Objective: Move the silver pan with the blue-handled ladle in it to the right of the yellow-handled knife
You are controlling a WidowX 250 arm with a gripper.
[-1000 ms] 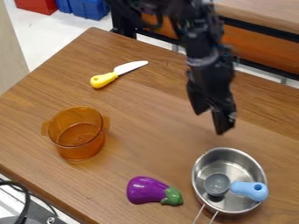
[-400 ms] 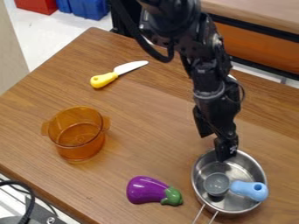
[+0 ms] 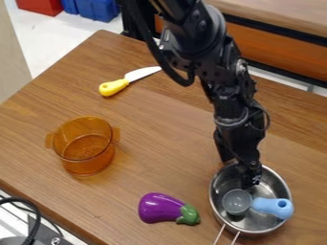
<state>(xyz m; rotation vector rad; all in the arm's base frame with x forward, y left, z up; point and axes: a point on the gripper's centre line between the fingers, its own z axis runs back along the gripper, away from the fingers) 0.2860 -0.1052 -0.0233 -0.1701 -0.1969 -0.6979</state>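
We see gripper (image 3: pixel 238 173) released, 2 fingers (image 3: pixel 250 177) parted by pot (image 3: pixel 275 185) rim; scoop (image 3: pixel 237 202) inside, handle (image 3: pixel 273 207) seemingly rim-propped

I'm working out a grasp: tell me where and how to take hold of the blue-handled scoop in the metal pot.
Best, I'd judge, by the blue handle, from above, with the gripper straddling its narrow width. The handle is long and reaches the metal pot's rim, its top exposed, while the round grey cup sits farther inside.
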